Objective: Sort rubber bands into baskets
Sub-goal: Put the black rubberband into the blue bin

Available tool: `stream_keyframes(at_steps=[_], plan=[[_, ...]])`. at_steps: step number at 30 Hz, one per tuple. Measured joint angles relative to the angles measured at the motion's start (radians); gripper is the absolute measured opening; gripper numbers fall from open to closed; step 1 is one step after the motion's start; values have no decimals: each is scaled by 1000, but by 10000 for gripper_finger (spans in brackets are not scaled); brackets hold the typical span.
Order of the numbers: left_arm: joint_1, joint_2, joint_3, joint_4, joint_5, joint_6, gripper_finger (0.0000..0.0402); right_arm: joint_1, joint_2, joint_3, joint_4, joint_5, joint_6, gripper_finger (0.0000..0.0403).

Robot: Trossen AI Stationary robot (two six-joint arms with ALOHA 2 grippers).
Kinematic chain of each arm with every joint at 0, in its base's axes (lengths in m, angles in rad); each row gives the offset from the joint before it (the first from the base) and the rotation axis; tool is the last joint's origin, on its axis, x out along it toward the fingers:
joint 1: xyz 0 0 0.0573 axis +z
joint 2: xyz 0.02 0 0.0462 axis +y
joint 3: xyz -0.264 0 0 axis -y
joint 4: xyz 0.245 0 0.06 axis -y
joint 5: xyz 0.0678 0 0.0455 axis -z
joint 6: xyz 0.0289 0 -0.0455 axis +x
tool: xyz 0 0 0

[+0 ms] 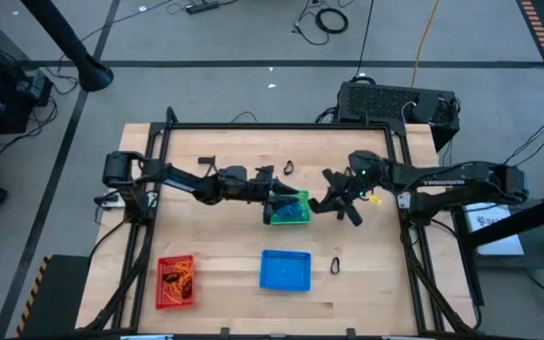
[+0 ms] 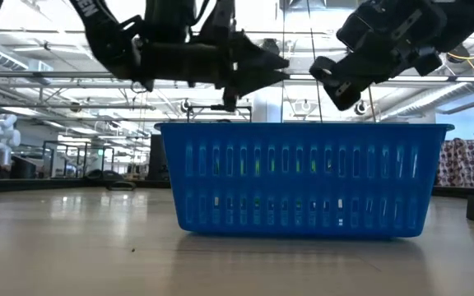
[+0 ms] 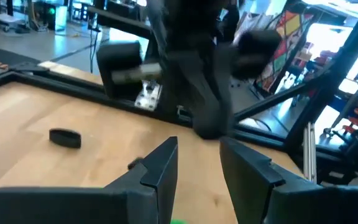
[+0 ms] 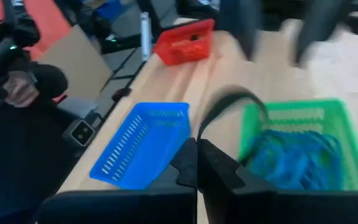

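Observation:
The green basket (image 1: 296, 212) sits mid-table holding blue rubber bands (image 4: 294, 158). The red basket (image 1: 176, 281) at the near left holds orange bands, and the blue basket (image 1: 284, 269) stands at the near middle. My left gripper (image 1: 277, 195) hovers open over the green basket's left rim, with nothing between its fingers (image 3: 163, 165). My right gripper (image 1: 319, 203) is just right of the green basket, shut on a black rubber band (image 4: 229, 102). Loose black bands lie on the table at the far middle (image 1: 288, 168) and the near right (image 1: 335, 265). My right gripper pinches the black rubber band between its two shut fingertips, at one spot on the loop (image 4: 197, 132). The rest of the loop arches out beyond the fingertips, lifted clear of the table, beside the green basket's rim (image 4: 244, 134).
A dark frame (image 1: 281, 126) runs round the wooden table, and a black box (image 1: 395, 102) stands behind its far right corner. In the low view the blue basket (image 2: 303, 177) fills the foreground, with both arms above it. Bare wood lies between the baskets.

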Motion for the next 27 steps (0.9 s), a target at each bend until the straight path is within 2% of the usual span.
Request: stream_keyframes(at_steps=[10, 14, 20, 27], plan=[[4, 17, 72, -95, 61, 62, 127, 107, 133, 0, 189, 2, -3, 0], [4, 17, 72, -91, 175, 79, 127, 111, 158, 0, 242, 3, -3, 0], [2, 17, 72, -92, 184, 79, 127, 111, 163, 0, 290, 8, -21, 0], [-11, 17, 72, -82, 189, 81, 127, 111, 163, 0, 280, 87, -16, 0]])
